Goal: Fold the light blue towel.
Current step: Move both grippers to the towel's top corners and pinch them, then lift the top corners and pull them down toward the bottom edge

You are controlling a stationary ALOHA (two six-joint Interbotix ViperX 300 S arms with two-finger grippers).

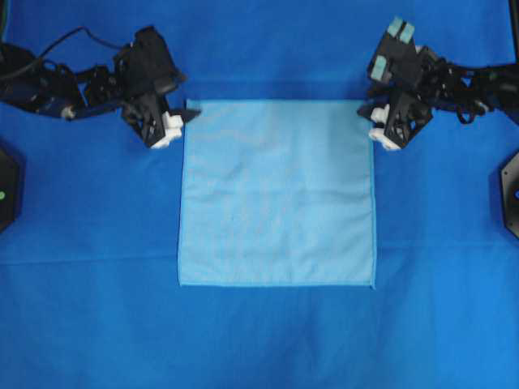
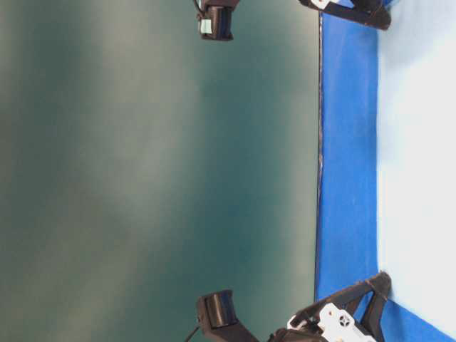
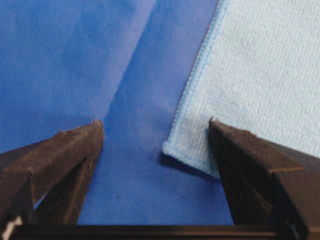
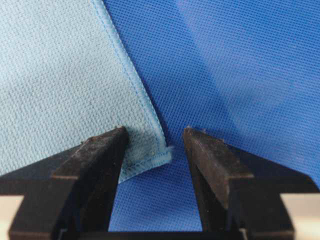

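- The towel lies flat and spread out as a square in the middle of the blue sheet, with only faint creases across it.
- From above, the left gripper sits at the towel's upper left corner and the right gripper at its upper right corner, both low over the cloth.
- The left gripper has its jaws spread wide. In its wrist view the towel's corner lies in the gap between the two fingers, closer to the right-hand one, which stands over the towel's edge. The other finger is over bare sheet. Nothing is pinched.
- The right gripper is also released, though its gap looks a little narrower. The towel's hemmed corner sits between the fingers, with the left-hand finger over the towel and the right-hand finger over the sheet.
- Whether either set of fingertips actually touches the fabric is hard to tell.
- In the table-level view, which is turned sideways, the pale towel lies flat on the sheet and parts of both arms show at the top and bottom edges.
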